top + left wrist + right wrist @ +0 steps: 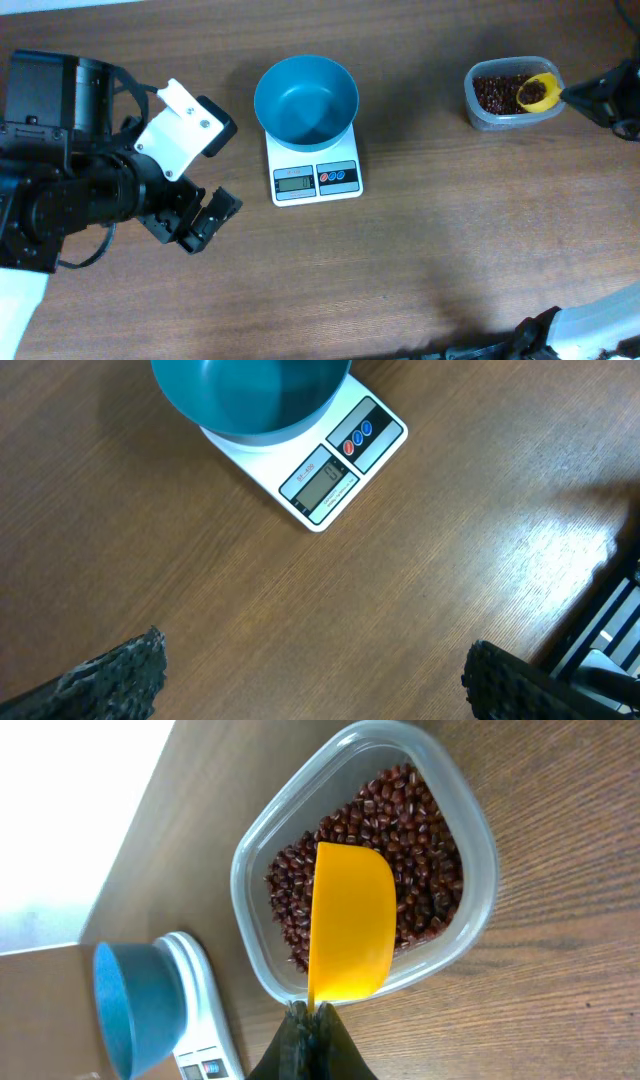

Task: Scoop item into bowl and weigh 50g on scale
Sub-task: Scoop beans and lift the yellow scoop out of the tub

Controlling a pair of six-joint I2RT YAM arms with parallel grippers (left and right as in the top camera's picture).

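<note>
Right hand (312,1020) first: it's clenched tight on the thin handle of the yellow scoop (350,920), and that narrow pinch keeps the cup from rolling. The scoop sits low over the beans (420,830) inside the clear tub (478,840), at the counter's (420,260) far right. It carries a load. Over to the left hand (320,685): released, jaws spread wide, hovering above bare wood and gripping nothing. It looks parked out of the pouring lane. Between them, the blue bowl (306,98) rests on the white scale (315,180), well apart from the tub. It looks empty and the display faces forward, so I'd judge that nothing has been weighed yet.
</note>
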